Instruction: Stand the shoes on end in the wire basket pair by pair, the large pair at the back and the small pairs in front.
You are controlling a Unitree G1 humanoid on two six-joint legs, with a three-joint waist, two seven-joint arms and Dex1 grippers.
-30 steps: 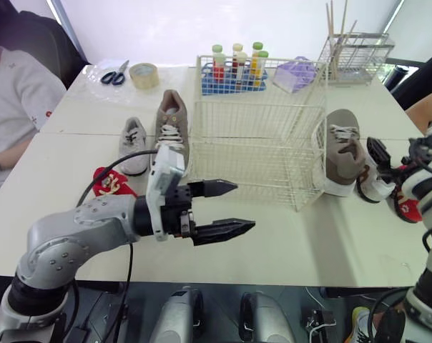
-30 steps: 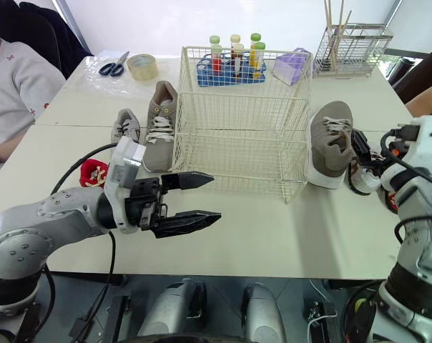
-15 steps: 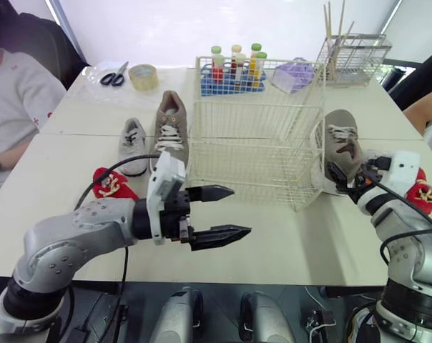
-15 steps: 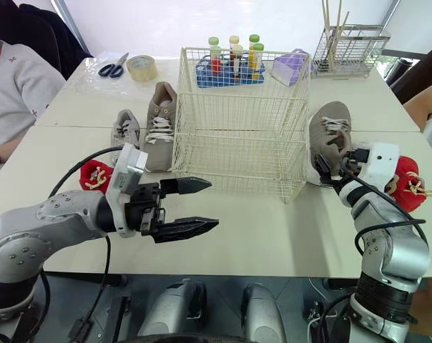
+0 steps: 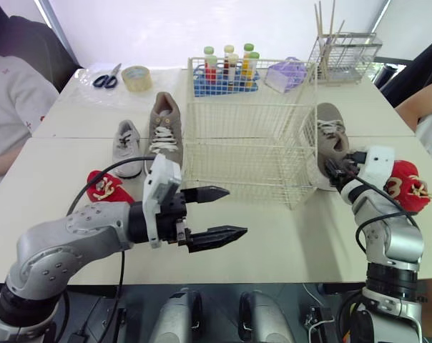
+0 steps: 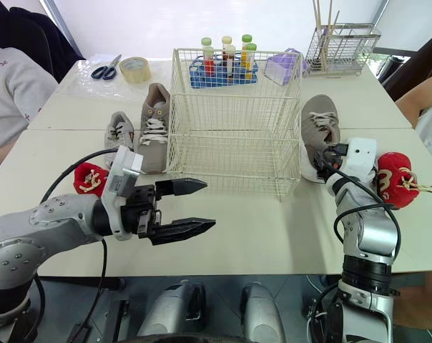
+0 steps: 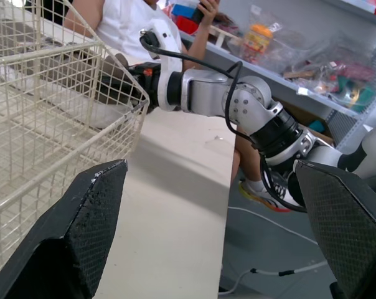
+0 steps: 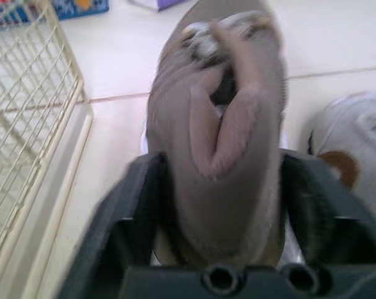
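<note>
The wire basket (image 5: 252,128) stands empty mid-table. To its left lie a large taupe shoe (image 5: 162,125), a small grey shoe (image 5: 126,146) and a small red shoe (image 5: 105,187). Right of it lies the other large taupe shoe (image 5: 330,139), with a red shoe (image 5: 405,184) further right. My right gripper (image 8: 219,205) is open, and its fingers (image 8: 138,205) straddle this shoe's (image 8: 216,124) heel end as it rests on the table. A pale small shoe (image 8: 356,143) lies beside it. My left gripper (image 5: 237,211) hovers open and empty in front of the basket.
Behind the basket stand a blue rack of bottles (image 5: 227,68), a purple box (image 5: 284,73) and a wire rack with sticks (image 5: 341,50). Tape (image 5: 136,77) and scissors (image 5: 105,75) lie at the back left. A person (image 5: 8,107) sits at the left, and an arm (image 5: 427,107) shows at the right.
My right gripper has swung in from the far right to the heel of the right taupe shoe, now between its fingers. The left gripper has barely moved. The camera has shifted slightly.
</note>
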